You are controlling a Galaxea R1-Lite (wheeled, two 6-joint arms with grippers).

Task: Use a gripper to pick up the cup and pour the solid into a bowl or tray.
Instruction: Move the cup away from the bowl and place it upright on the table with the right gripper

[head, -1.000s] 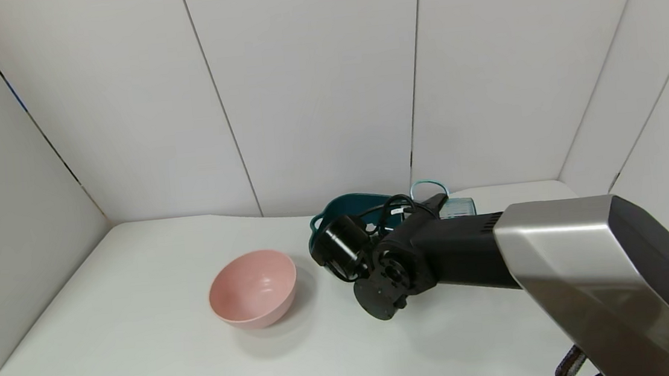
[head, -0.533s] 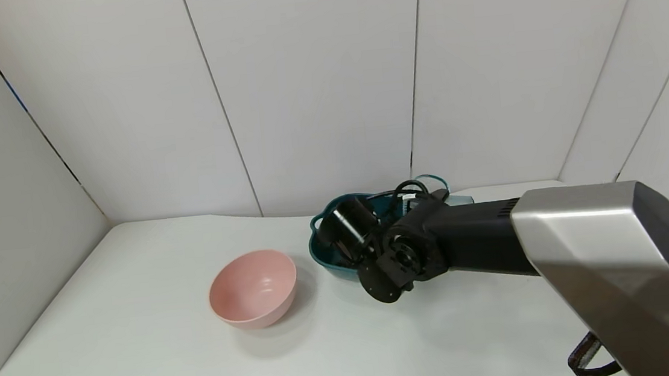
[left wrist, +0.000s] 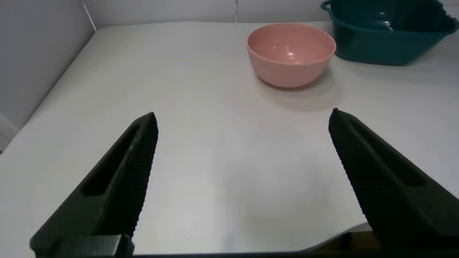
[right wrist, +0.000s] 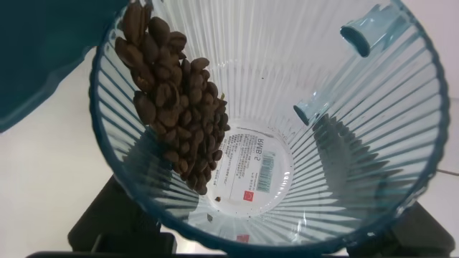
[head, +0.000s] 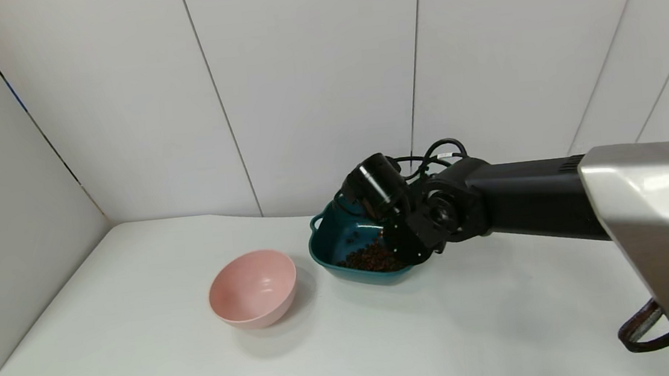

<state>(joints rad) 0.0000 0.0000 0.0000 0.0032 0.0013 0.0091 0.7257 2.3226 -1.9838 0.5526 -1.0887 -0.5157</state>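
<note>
My right gripper [right wrist: 265,240] is shut on the ribbed translucent blue-grey cup [right wrist: 344,143], one black finger [right wrist: 107,222] on each side of its base. The cup is tipped, and the brown beans [right wrist: 176,100] left in it rest along its wall over the dark teal dish [right wrist: 43,57]. In the head view the right wrist [head: 428,216] hangs over the teal dish [head: 330,237] at the back of the table and hides the cup. A pile of beans [head: 371,258] lies in the dish. My left gripper [left wrist: 244,165] is open and empty, low over the near table.
A round pink bowl [head: 252,288] stands empty to the left of the teal dish; it also shows in the left wrist view [left wrist: 291,51] with the dish [left wrist: 391,29] beside it. White wall panels close the back and sides of the white table.
My right arm has lifted and rolled its wrist over the teal dish, turning the cup back upright. Beans now lie in the dish, which the arm covered before.
</note>
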